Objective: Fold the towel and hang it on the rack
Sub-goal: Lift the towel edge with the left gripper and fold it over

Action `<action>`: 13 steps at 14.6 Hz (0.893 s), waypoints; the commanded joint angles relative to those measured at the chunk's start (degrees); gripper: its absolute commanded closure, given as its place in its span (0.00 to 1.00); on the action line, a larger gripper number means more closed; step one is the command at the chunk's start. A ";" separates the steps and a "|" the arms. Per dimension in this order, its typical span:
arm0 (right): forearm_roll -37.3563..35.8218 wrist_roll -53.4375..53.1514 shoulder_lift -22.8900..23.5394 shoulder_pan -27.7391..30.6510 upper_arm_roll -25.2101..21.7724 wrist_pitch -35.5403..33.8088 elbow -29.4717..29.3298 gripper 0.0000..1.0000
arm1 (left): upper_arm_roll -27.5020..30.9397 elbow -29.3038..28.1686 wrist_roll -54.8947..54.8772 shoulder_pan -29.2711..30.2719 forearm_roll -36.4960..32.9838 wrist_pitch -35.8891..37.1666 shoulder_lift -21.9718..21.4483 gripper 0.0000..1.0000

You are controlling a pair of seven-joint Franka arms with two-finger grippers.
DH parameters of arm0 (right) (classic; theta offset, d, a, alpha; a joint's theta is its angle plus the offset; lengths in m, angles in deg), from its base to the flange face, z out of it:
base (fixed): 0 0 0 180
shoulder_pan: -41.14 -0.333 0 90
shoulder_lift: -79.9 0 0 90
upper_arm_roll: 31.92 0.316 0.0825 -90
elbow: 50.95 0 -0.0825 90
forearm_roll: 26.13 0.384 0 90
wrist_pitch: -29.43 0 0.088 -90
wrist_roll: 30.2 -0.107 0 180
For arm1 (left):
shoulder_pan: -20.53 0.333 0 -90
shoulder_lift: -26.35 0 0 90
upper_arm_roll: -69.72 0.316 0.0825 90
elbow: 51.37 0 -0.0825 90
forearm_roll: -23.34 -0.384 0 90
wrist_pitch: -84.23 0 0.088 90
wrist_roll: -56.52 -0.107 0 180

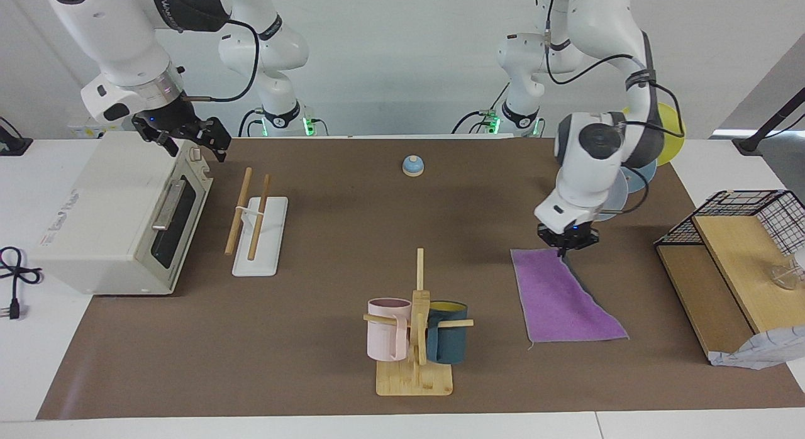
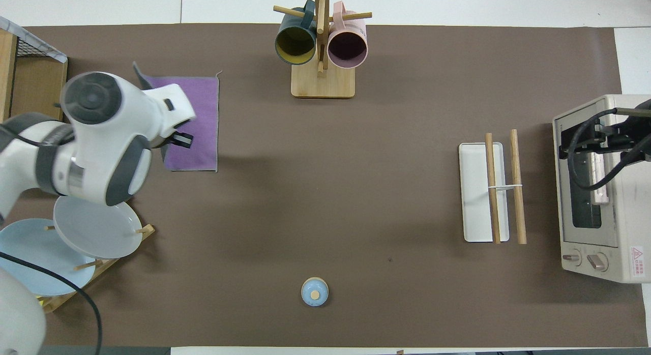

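On right arm (image 1: 182, 14): "Wandelbots" lettering.

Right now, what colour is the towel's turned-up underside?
Dark grey, under the purple towel; the overhead view shows it best.

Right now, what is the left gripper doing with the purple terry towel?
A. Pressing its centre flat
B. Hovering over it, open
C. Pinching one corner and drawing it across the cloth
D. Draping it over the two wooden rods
C: the left gripper is shut on a lifted corner of the purple terry towel, whose dark grey underside shows along the raised edge.

Robotics lab: brown-papered table (image 1: 314, 363), kitchen props, bare white walls
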 commanded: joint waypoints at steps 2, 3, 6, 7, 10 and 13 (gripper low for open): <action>1.15 0.38 -0.88 0.48 0.10 0.52 1.07 0.00 | 1.17 -6.34 1.18 -4.35 -4.14 -5.34 1.92 1.00; 1.07 0.38 -0.88 0.48 0.10 0.60 1.07 0.00 | 1.17 -6.52 1.36 -4.26 -4.14 -5.34 1.92 1.00; 1.15 0.38 -0.88 0.48 0.10 0.69 1.16 0.00 | 0.91 -6.17 4.16 -3.82 -3.88 -4.99 1.92 1.00; 1.15 0.38 -0.88 0.48 0.10 0.61 1.07 0.00 | 0.91 -6.17 4.61 -3.65 -3.53 -4.82 1.75 1.00; 1.15 0.38 -0.88 0.48 0.10 0.52 1.07 0.00 | 0.91 -5.99 4.61 -3.30 -0.63 -4.47 0.69 0.00; 1.15 0.38 -0.88 0.48 0.10 0.60 1.07 0.00 | 1.00 -4.59 3.91 -2.24 4.19 -0.17 -1.59 0.00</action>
